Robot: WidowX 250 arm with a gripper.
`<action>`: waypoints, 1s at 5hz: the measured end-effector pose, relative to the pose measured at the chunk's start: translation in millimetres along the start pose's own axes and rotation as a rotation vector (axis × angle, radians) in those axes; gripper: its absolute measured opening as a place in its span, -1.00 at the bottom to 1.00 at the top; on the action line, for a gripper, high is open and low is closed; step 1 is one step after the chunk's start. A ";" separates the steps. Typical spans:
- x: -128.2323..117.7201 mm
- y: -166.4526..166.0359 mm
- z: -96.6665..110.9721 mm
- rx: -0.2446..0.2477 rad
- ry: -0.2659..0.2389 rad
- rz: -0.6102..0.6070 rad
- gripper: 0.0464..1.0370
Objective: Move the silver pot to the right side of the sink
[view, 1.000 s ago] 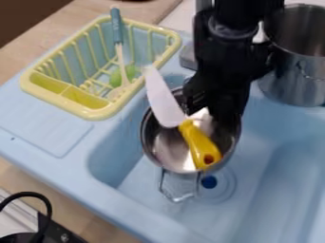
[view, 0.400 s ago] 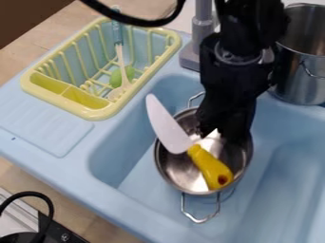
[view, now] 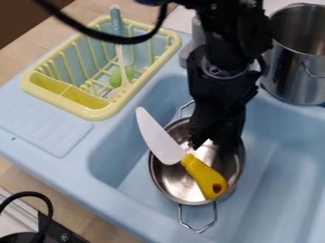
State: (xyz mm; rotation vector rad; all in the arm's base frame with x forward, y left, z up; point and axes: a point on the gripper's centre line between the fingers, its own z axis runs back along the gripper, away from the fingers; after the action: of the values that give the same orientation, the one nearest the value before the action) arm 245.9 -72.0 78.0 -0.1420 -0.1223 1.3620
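The black gripper (view: 213, 142) hangs down into the silver pot (view: 175, 182), over its upper right part; how its tips stand inside is hidden in shadow. The pot sits in the left part of the light blue sink (view: 273, 175), one wire handle toward the bottom of the view and the other toward the top. A knife with a white blade and yellow handle (view: 204, 176) lies across the pot, its blade over the left rim.
A yellow dish rack (view: 95, 113) with a green item and a teal-handled utensil stands at the upper left. A tall metal pot (view: 295, 76) is at the upper right, beside the grey faucet base. A black cable crosses the top left.
The pot, with the knife in it, has shifted down the view and slightly right since the first frame, the gripper along with it. Since the middle frame both are a little farther left.
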 end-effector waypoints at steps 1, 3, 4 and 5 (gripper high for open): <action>3.5 4.5 2.6 -0.044 -0.015 0.030 -0.97; 17.2 5.1 0.7 -0.061 0.010 0.063 -0.65; 18.6 10.1 -3.8 -0.058 0.017 0.056 -0.17; 17.1 13.9 4.4 -0.112 0.062 0.038 0.46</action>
State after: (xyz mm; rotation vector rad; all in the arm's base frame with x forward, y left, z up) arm 235.3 -52.3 80.1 -0.2809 -0.1446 1.3882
